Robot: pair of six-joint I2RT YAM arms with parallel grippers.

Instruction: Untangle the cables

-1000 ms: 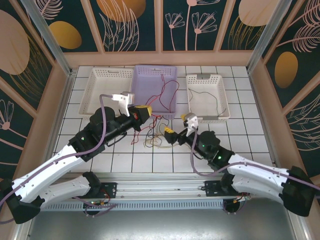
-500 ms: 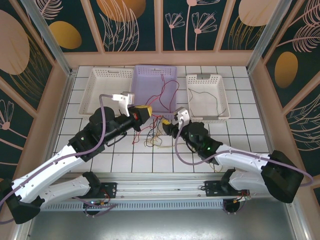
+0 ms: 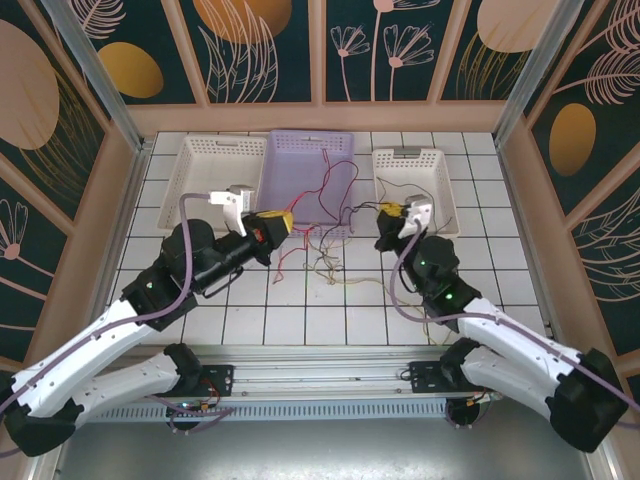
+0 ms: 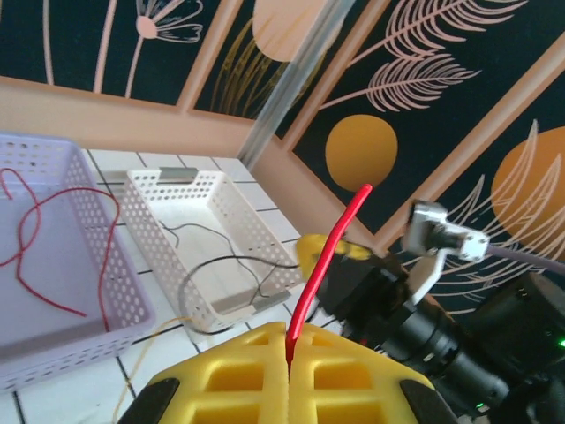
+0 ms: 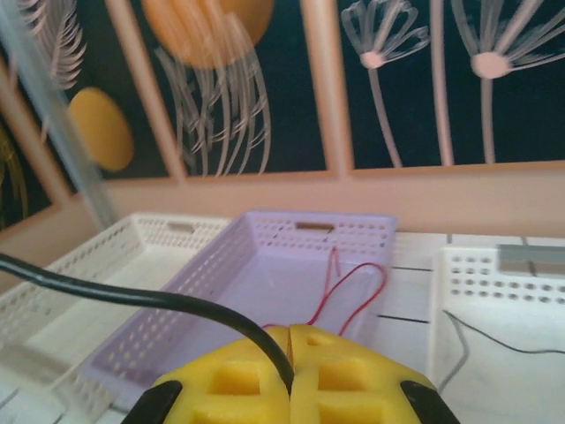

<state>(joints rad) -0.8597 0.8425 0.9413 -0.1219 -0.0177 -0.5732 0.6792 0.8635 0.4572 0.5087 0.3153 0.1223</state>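
Between each arm's fingers [image 4: 231, 375] 1 cable [image 4: 332, 244] sits pinched.

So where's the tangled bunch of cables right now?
In the top view the tangle lies on the tiles mid-table, just in front of the purple basket, between the left gripper and the right gripper.

Your cables [image 3: 318, 257]: thin red, yellow, black wires tangled on the worktop [image 3: 250, 320]. Left hand [image 4: 290, 355] pinches a red strand [image 4: 322, 265], right hand [image 5: 290, 343] a black strand [image 5: 132, 295].
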